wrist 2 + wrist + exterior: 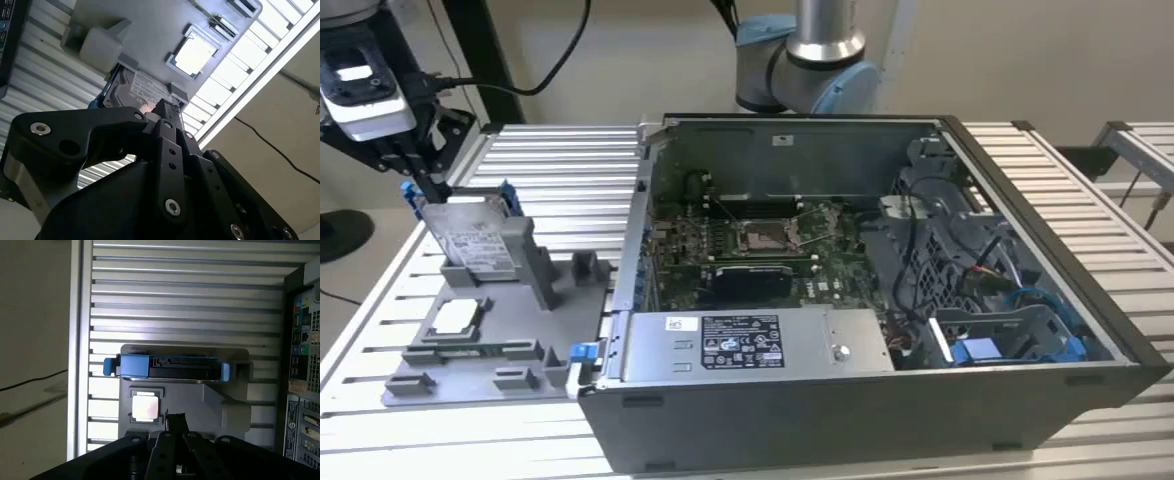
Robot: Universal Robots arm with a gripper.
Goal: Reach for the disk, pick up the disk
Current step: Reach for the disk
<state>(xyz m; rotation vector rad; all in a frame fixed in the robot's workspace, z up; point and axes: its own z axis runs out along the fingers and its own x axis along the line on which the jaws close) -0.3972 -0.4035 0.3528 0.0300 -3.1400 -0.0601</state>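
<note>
The disk (471, 240) stands on edge in a slot of a grey fixture (520, 345) at the exterior view's left. It is a silver hard drive with a white label and blue rails. My gripper (424, 178) hangs just above its upper far corner, black fingers pointing down and shut with nothing between them. I cannot tell whether they touch the blue rail. In the first wrist view the disk (170, 367) shows edge-on, beyond the gripper (175, 419). The second wrist view shows the labelled face of the disk (145, 90) just past the gripper (164, 107).
A small square silver chip (454, 318) lies in the fixture in front of the disk. An open computer case (854, 420) stands to the exterior view's right, with a grey labelled box (747, 345) at its front. Everything rests on a slatted metal table (560, 160).
</note>
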